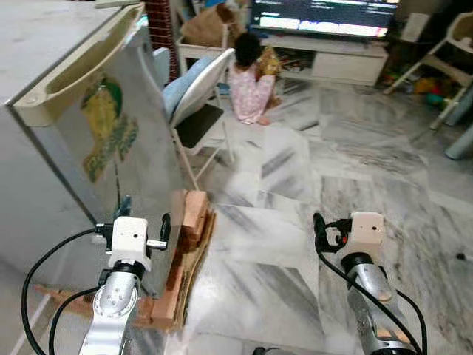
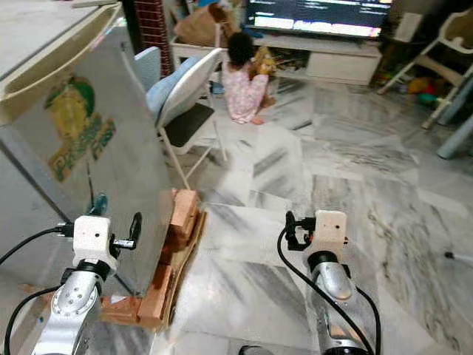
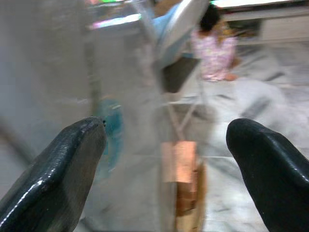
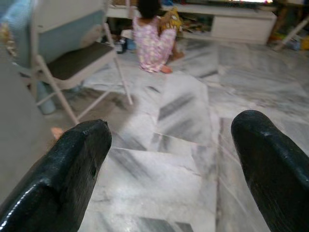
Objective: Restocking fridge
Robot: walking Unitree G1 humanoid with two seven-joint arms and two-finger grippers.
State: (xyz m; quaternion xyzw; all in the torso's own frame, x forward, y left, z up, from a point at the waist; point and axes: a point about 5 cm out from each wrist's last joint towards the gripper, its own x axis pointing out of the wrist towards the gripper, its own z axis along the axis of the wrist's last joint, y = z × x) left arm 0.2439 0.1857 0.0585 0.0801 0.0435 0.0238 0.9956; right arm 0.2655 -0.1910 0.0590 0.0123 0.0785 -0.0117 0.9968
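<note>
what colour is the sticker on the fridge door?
Green and yellow, on the grey fridge door; the sticker shows best in the right eye view.

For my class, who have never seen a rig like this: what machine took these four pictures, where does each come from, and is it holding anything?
A two-armed robot took them. Two pictures come from cameras in its head, looking down at its silver arms. The other two come from wrist cameras, each looking out between that arm's two black fingers. The left tool is raised close to a grey fridge that stands on bricks. The right tool is over the marble floor. Both tools are open and hold nothing. Farther back are a folding chair, a person sitting on the floor, and a lit screen.
</note>
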